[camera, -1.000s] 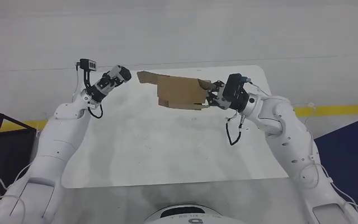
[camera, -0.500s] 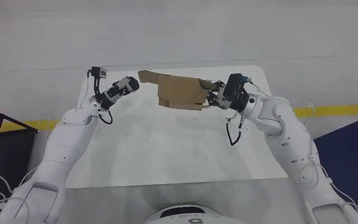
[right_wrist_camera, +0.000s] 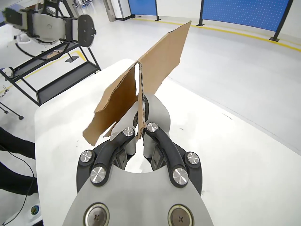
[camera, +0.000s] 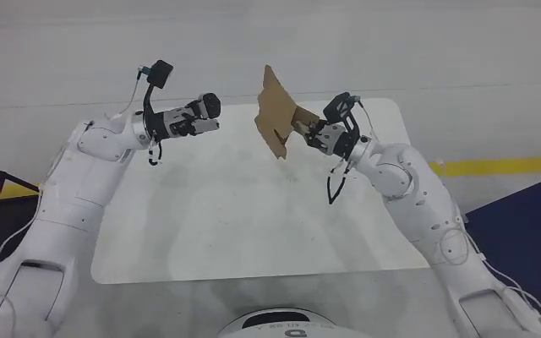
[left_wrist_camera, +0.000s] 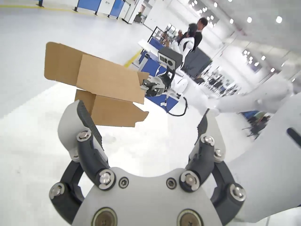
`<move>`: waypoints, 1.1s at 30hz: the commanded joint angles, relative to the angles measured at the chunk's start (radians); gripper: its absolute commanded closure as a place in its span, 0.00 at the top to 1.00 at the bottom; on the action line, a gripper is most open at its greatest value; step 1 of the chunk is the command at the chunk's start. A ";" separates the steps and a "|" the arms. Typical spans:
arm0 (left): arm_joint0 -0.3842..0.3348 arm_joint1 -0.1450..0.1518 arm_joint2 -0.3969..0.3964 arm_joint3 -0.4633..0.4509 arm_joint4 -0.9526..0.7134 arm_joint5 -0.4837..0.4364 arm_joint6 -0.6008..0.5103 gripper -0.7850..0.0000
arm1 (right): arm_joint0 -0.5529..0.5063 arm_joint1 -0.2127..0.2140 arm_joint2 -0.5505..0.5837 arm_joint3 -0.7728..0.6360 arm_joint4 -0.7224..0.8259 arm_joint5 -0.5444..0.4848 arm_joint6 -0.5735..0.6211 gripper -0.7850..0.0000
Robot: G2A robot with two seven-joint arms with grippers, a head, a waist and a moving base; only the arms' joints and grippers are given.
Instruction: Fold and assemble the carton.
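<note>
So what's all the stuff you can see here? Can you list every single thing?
carton: one, brown, not yet assembled, held up over the table's far edge.
table: one, white, under both arms.
rack: one, black, on the floor beside the table.
barrier panels: several, blue, on the floor beyond the table.
floor line: one, yellow, beside the table.
left gripper: one, grey and black, open, facing the carton, apart from it.
right gripper: one, grey and black, shut on the carton's edge.
</note>
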 commanded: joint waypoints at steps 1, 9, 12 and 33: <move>0.001 -0.001 -0.002 0.001 -0.020 0.021 -0.023 1.00 | -0.001 0.000 0.001 0.000 -0.001 -0.011 -0.001 0.00; 0.014 -0.002 0.003 -0.011 -0.012 0.029 -0.016 1.00 | -0.001 0.000 0.001 0.000 -0.001 -0.011 -0.001 0.00; 0.044 -0.003 0.006 -0.012 -0.028 0.021 0.003 1.00 | -0.015 -0.003 0.010 0.002 0.076 -0.009 -0.032 0.00; -0.077 0.084 0.244 -0.073 -0.105 -0.002 0.000 1.00 | 0.033 -0.008 -0.011 0.047 0.445 -0.231 0.154 0.00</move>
